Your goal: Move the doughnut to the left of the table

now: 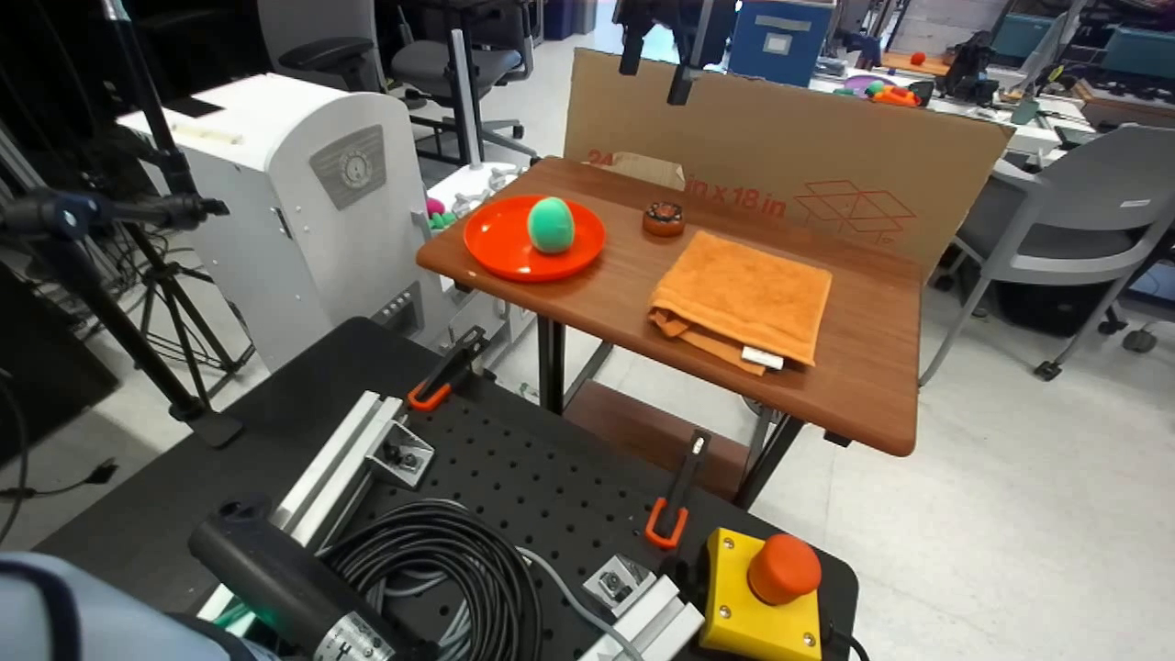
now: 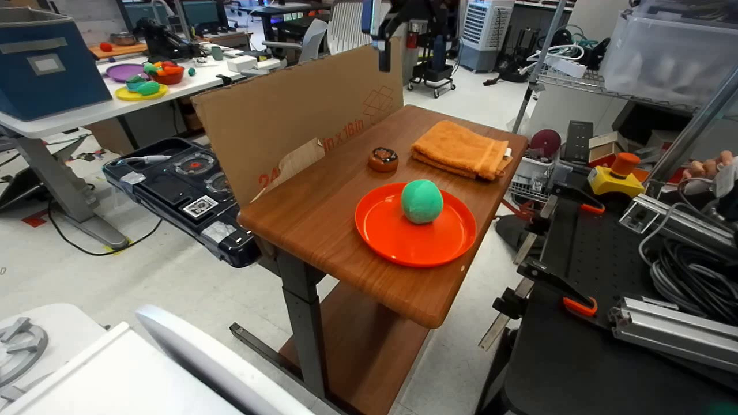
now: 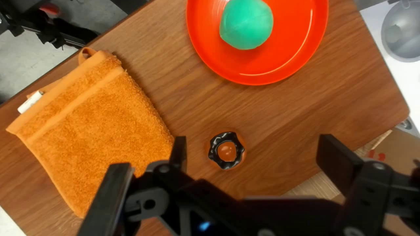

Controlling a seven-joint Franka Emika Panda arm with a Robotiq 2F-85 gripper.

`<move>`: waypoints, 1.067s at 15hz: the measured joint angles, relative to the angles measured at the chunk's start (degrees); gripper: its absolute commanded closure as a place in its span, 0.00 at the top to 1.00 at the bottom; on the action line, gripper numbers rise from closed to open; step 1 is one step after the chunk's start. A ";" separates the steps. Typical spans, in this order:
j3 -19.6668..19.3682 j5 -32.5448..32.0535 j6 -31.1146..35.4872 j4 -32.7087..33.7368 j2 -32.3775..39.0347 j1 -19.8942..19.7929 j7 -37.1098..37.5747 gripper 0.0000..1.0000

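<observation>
The doughnut (image 1: 664,218) is a small brown ring with wavy black icing. It sits on the reddish-brown table (image 1: 867,367) near the cardboard side, between the plate and the cloth. It also shows in an exterior view (image 2: 383,159) and in the wrist view (image 3: 226,150). My gripper (image 1: 655,81) is open and empty, high above the table in both exterior views. In the wrist view the gripper (image 3: 252,142) has its fingers wide apart. The doughnut appears below and between them, nearer the left finger, and nothing touches it.
An orange-red plate (image 1: 486,240) holds a green ball (image 1: 551,226). A folded orange cloth (image 1: 748,289) lies on the other side of the doughnut. An upright cardboard sheet (image 1: 789,156) lines the table's back edge. A black perforated board (image 1: 551,487) stands in front.
</observation>
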 measured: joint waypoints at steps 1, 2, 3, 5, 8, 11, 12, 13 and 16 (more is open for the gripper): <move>-0.88 -0.45 0.00 1.80 2.52 0.65 0.60 1.00; -1.69 -0.94 -0.04 3.54 4.88 1.27 1.23 1.00; -2.47 -1.31 -0.11 5.29 7.16 1.94 1.91 1.00; -3.90 -2.29 -0.24 8.63 11.31 3.27 3.35 1.00; -5.66 -3.75 -1.12 13.11 16.55 4.96 5.71 1.00; -6.99 -4.92 -3.17 17.10 20.97 5.95 7.60 1.00; -7.21 -5.22 -3.88 18.32 22.22 6.05 8.09 1.00; -7.38 -5.31 -4.77 19.57 23.44 6.13 8.53 1.00; -7.60 -5.33 -7.52 23.43 26.87 6.25 9.51 1.00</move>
